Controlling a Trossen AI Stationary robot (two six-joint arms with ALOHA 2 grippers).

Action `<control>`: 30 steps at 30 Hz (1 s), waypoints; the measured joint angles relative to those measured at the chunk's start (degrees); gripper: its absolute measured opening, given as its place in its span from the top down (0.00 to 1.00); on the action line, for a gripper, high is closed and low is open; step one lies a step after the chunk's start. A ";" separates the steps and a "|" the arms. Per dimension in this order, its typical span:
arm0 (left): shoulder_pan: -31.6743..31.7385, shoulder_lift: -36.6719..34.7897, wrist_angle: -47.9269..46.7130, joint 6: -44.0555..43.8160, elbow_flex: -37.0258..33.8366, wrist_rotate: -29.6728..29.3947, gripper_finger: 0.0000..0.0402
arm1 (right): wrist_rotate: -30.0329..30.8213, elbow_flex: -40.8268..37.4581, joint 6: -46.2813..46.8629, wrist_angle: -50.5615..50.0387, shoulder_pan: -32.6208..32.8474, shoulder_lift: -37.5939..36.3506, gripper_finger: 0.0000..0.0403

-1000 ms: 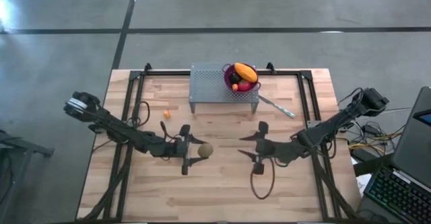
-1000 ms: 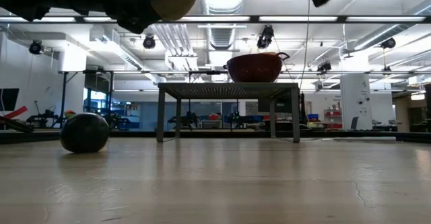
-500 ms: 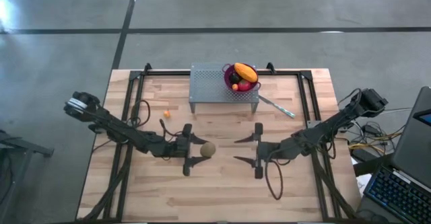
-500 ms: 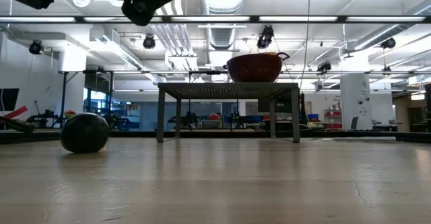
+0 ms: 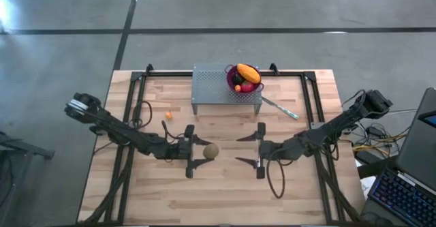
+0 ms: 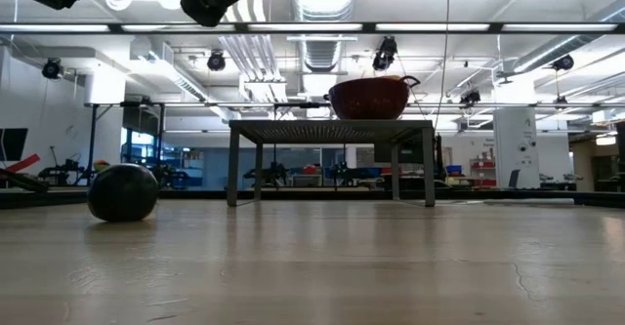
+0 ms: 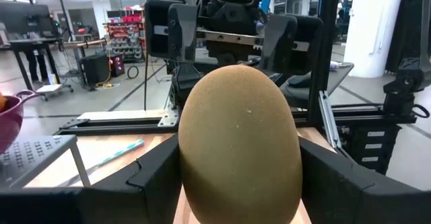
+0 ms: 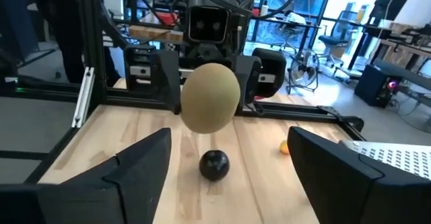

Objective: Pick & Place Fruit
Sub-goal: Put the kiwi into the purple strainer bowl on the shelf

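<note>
The wooden table (image 5: 225, 193) is filling the lower middle of the overhead view, and no readable lettering or brand is showing anywhere on it. At its far edge the grey perforated stand (image 5: 226, 89) is sitting with the purple bowl (image 5: 235, 84) on its right end, and that bowl is carrying an elongated orange fruit (image 5: 248, 73) lying slantwise across the top, with a small red ball (image 5: 246, 87) tucked below it. A thin silver utensil (image 5: 279, 107) is lying on the wood just right of the stand, angled away from it. Mid-table, the left gripper (image 5: 196, 152) is holding the brown-green oval fruit (image 5: 210, 151) clamped between its two fingers, off the table; the wrist cameras show the oval standing on end, its long axis upright. Facing it from the right, the right gripper (image 5: 253, 149) is hanging with its fingers spread wide and nothing between them, a gap apart from the oval. A near-black round fruit (image 8: 214, 165) is resting on the wood below the held oval, and a small orange ball (image 5: 169, 116) is sitting left of the stand.
</note>
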 joint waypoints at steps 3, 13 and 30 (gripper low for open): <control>0.02 0.00 -0.11 1.27 0.00 -0.02 0.38 | 0.00 0.00 1.12 0.00 -0.07 -0.02 0.25; 0.04 0.02 -0.21 6.96 0.00 -0.45 0.38 | 0.04 0.00 2.64 -0.02 -0.47 -0.04 0.17; 4.37 0.11 -5.44 6.52 2.82 -1.13 0.38 | -2.12 0.02 -0.94 6.67 -4.60 2.99 0.16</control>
